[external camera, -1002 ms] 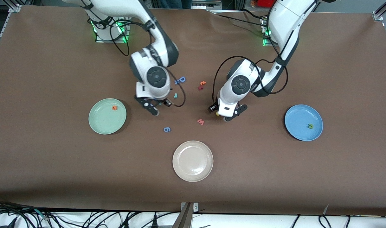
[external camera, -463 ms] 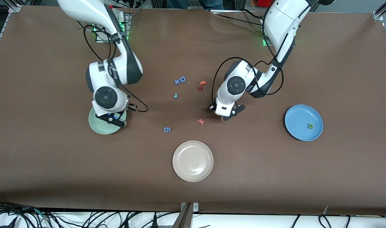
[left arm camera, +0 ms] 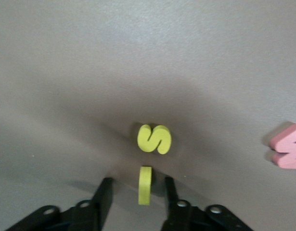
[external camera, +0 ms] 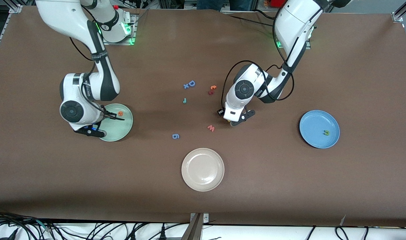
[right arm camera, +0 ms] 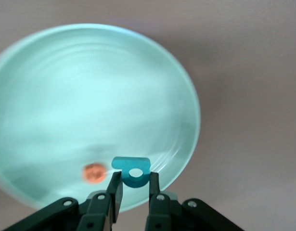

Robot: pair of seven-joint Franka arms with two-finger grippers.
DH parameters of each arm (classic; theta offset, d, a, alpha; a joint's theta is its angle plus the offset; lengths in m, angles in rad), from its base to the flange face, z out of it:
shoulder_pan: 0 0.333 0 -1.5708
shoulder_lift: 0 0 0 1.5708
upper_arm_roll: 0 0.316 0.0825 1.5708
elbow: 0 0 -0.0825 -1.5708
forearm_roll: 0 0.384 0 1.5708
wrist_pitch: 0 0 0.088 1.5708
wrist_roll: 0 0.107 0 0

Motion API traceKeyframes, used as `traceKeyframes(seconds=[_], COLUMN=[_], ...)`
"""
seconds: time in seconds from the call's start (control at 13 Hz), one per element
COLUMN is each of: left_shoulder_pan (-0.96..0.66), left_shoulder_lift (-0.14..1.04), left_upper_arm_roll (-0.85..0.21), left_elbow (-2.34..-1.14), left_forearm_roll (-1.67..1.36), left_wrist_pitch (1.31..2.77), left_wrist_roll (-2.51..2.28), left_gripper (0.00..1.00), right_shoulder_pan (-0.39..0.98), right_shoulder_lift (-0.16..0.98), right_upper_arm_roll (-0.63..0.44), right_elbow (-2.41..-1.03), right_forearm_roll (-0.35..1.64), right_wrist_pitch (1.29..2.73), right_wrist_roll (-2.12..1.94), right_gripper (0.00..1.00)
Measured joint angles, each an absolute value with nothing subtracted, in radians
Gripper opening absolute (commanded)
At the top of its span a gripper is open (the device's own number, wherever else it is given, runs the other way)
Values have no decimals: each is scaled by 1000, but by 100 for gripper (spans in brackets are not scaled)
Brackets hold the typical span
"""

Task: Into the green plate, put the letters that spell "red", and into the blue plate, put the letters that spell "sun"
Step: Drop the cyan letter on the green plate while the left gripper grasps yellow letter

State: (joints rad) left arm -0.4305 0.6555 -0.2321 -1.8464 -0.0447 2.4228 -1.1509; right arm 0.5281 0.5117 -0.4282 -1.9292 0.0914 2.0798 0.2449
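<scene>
Swung from mid-tabletop (external camera: 289, 186) to the green plate (external camera: 123, 131): right end effector (external camera: 89, 130), clenched on the teal "d" (right arm camera: 132, 171) above the rim, with the orange "e" (external camera: 120, 113) already inside. Sunk lower: left end effector (external camera: 234, 121), fingers parted either side of an edge-on yellow piece (left arm camera: 145, 185), with the yellow "s" (left arm camera: 154, 139) just beside. Probably a release next, with the teal "r" (external camera: 184, 100) still to collect. Matte brown covering, with cables tangled along the camera-side edge.

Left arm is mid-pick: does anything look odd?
Yes. A thin yellow piece stands on edge between the left gripper's open jaws, beside the yellow s, not touching it; I cannot tell what it is. The right gripper holding the teal d over the green plate looks normal.
</scene>
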Motion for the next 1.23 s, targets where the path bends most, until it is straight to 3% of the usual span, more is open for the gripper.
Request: traceKeyframes(seconds=[0.15,0.23,0.31,0.39,0.46,0.62,0.77,0.93,1.08,1.23], left_shoulder_pan=[-433,-433,-433,-433,-433,-434,-434,-434,-436,-437], left_shoulder_lift=[656,656,656,656,656,656,656,656,656,656], left_upper_arm_roll=[-231,-230,-229,-229,-228,-226,-226,-225,-224,-223], left_elbow=[-1844,-1844,-1844,-1843,-1843,-1842,-1841,-1839,-1839,-1839], left_forearm_roll=[-45,-45,-44,-44,-44,-34,-17,-14,-13,-12], left_wrist_pitch=[2423,2423,2423,2423,2423,2423,2423,2423,2423,2423], left_wrist_roll=[-1151,-1151,-1151,-1151,-1151,-1151,-1151,-1151,-1151,-1151], left_gripper=[38,37,35,34,31,27,16,12,0,0], right_shoulder_pan=[511,512,514,514,515,515,519,526,529,534], right_shoulder_lift=[525,529,530,531,531,531,527,506,461,419], right_upper_arm_roll=[-427,-423,-418,-415,-414,-413,-409,-393,-332,-255], right_elbow=[-1957,-1958,-1959,-1959,-1959,-1958,-1949,-1939,-1932,-1931], right_forearm_roll=[123,133,137,138,139,139,140,141,143,143], right_wrist_pitch=[2111,2112,2112,2112,2112,2109,2091,2068,2055,2056], right_wrist_roll=[217,217,217,217,217,217,217,206,200,200], right_gripper=[14,26,62,92,98,98,98,98,98,92])
